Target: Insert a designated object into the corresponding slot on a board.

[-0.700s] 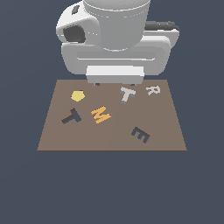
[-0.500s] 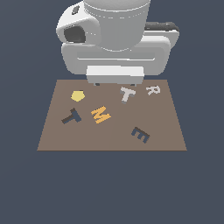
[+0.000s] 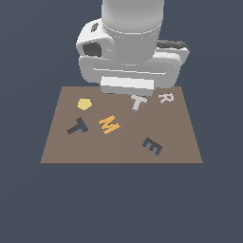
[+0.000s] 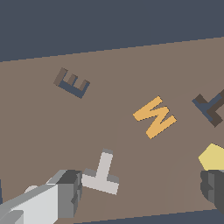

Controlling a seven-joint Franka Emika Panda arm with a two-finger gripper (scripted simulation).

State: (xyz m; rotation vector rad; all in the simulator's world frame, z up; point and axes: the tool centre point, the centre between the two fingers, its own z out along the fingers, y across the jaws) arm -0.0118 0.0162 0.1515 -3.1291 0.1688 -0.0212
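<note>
Dark slate-blue backdrop, brown board (image 3: 121,147) flat in middle.

Exterior view: arm body covers board's far edge; gripper hidden behind it. Light grey T piece (image 3: 138,102) partly visible below it, between orange M (image 3: 109,124) and whitish R (image 3: 165,98). T slot (image 3: 78,126) near the exterior view's left, under yellow pentagon (image 3: 84,103). Dark E (image 3: 152,146) toward right.

Wrist view: gripper (image 4: 142,190) spread wide, holding nothing; fingers (image 4: 70,192) cut by frame edge. T piece (image 4: 101,173) lies on board between them, closer to grey finger, contact unclear. Pentagon (image 4: 212,156) cropped.

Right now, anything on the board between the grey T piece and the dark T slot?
Yes. The orange M lies on the board between the grey T piece and the dark T slot, roughly on the line joining them. Both views show it.
</note>
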